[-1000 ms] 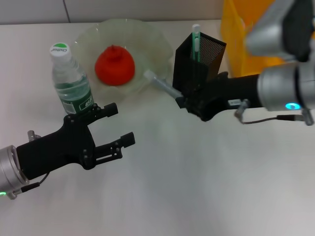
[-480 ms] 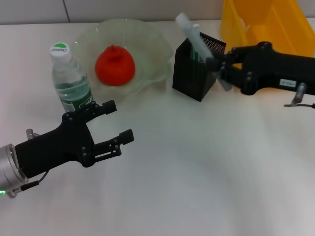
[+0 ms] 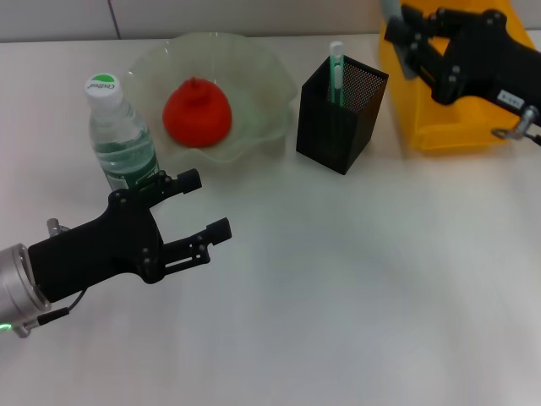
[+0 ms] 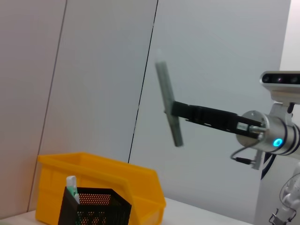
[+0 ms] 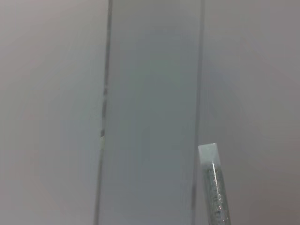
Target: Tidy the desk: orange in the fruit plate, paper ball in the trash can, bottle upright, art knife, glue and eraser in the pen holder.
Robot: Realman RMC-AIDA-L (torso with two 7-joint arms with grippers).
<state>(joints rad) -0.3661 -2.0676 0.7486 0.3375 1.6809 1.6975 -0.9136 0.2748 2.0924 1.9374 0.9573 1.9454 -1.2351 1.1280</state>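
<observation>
Item: grey stick (image 4: 168,98), probably the art knife or glue. Held high over the yellow bin (image 3: 439,110), near upright, pinched about midway by the right gripper (image 3: 404,34), whose fingers were closed on it. Judged light, stiff, smooth and apt to slip or swing; a mid-length hold suited it.

Pen holder (image 3: 340,112): black mesh, beside the bin, one green-white pen (image 3: 336,72) already inside, narrowing the opening.

Bottle (image 3: 121,139): upright. Orange (image 3: 197,112): in the plate (image 3: 262,72).

Left gripper (image 3: 199,216): idle near the bottle, fingers spread, empty.
</observation>
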